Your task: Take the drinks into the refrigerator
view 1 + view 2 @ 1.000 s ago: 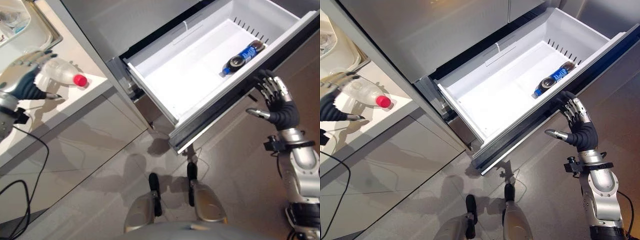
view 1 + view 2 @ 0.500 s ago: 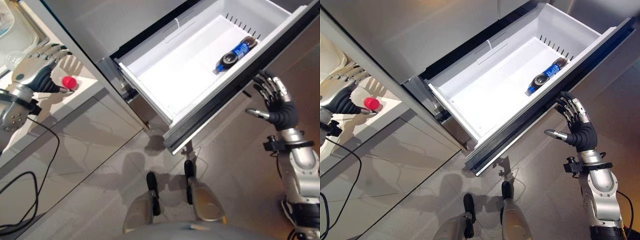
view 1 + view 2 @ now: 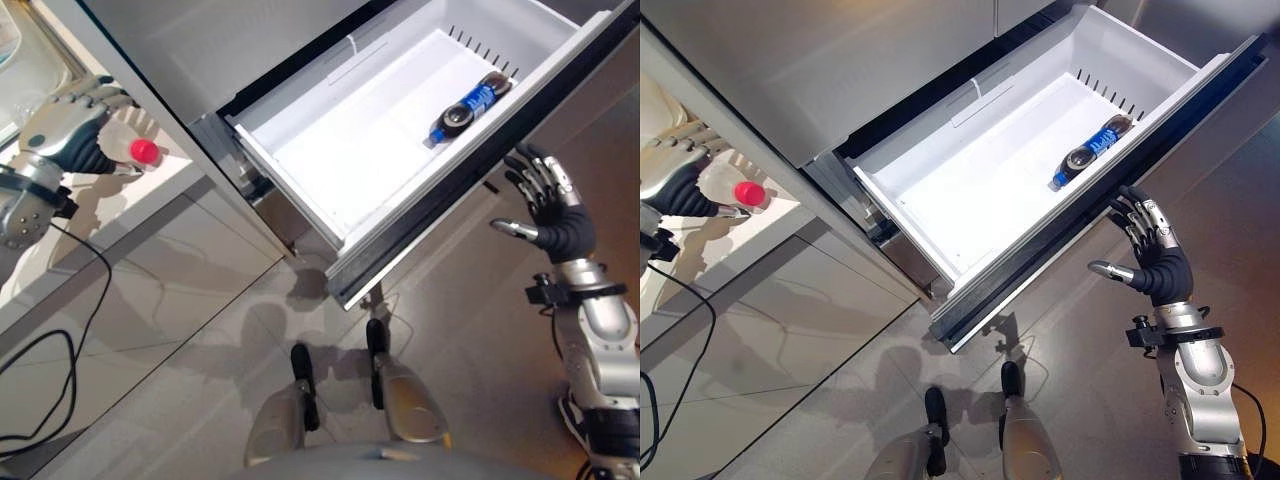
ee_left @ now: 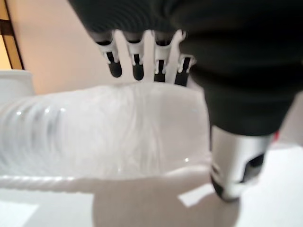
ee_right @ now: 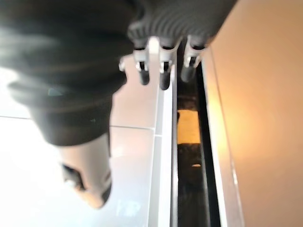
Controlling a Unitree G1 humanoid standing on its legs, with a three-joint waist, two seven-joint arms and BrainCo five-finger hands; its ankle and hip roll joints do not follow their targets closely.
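On the counter, left hand is open around clear bottle; right hand splayed loose.

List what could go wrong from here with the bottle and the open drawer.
The left hand is open around the clear bottle with a red cap lying on the counter; its smooth round body could roll or slip out on lifting. The drawer already holds a blue-labelled bottle, which a dropped one might strike. The right hand hangs open beside the drawer front.

White counter bears clear bottle (red-capped).
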